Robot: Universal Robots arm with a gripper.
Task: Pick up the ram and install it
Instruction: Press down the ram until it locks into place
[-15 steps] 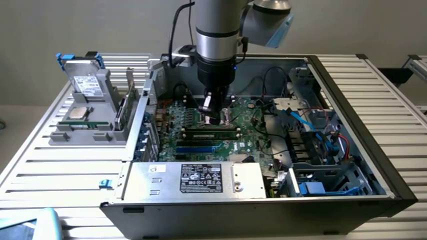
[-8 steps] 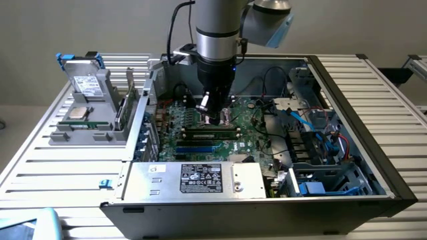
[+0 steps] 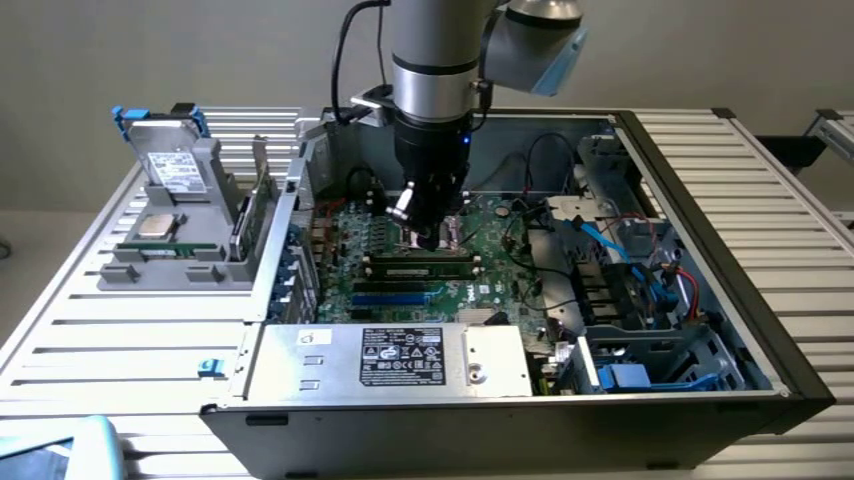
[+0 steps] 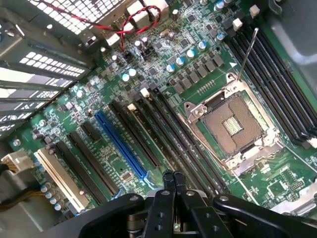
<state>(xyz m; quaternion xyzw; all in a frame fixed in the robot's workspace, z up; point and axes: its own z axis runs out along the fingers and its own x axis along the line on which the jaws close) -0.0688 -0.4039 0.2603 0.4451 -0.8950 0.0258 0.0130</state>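
Green motherboard inside open computer case, shut claw over slots

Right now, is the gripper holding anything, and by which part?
Nothing is held. The gripper is shut, fingertips together with nothing between them, low over the motherboard beside its black slots.

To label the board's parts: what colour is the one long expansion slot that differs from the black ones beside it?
Bright blue; the long plastic expansion slot shows best in the wrist view.
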